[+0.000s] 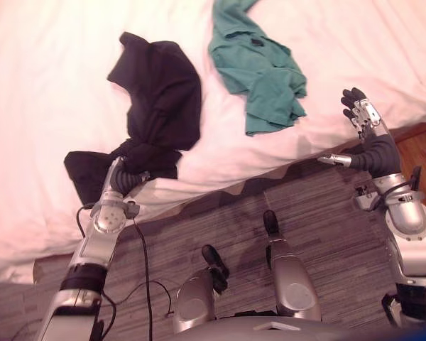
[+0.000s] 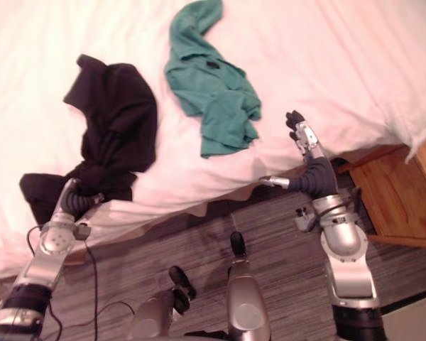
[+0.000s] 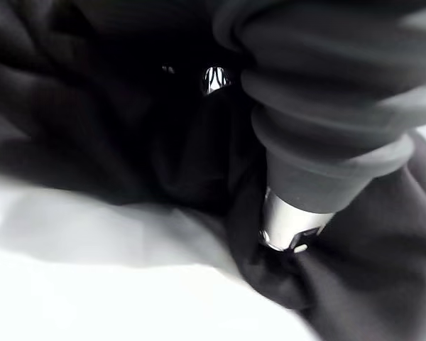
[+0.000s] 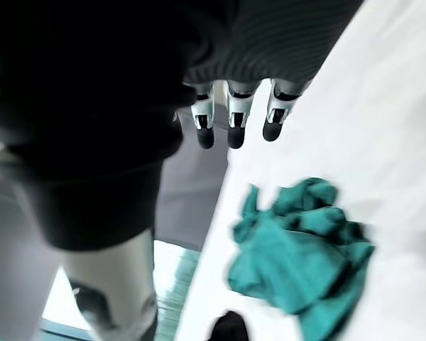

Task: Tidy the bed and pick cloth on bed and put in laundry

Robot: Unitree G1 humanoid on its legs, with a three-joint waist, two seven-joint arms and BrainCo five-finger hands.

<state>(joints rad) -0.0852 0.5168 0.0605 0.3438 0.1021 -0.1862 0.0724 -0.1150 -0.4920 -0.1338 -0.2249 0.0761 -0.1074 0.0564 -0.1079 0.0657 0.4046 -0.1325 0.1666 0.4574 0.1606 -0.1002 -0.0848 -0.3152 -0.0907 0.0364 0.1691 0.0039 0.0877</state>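
Observation:
A black cloth (image 1: 160, 92) lies crumpled on the white bed (image 1: 50, 78), trailing down to the near edge. My left hand (image 1: 128, 176) is buried in its bunched lower end; in the left wrist view the thumb (image 3: 287, 224) presses into gathered black folds (image 3: 92, 106), so the hand is shut on the cloth. A green cloth (image 1: 259, 71) lies rumpled further right on the sheet. My right hand (image 1: 363, 119) hovers open at the bed's edge, right of the green cloth (image 4: 298, 256), its fingers (image 4: 231, 124) straight and holding nothing.
A wooden bedside piece (image 2: 390, 192) stands at the right, close to my right arm. Grey striped floor (image 1: 319, 227) runs along the bed's near edge. The sheet drapes over that edge.

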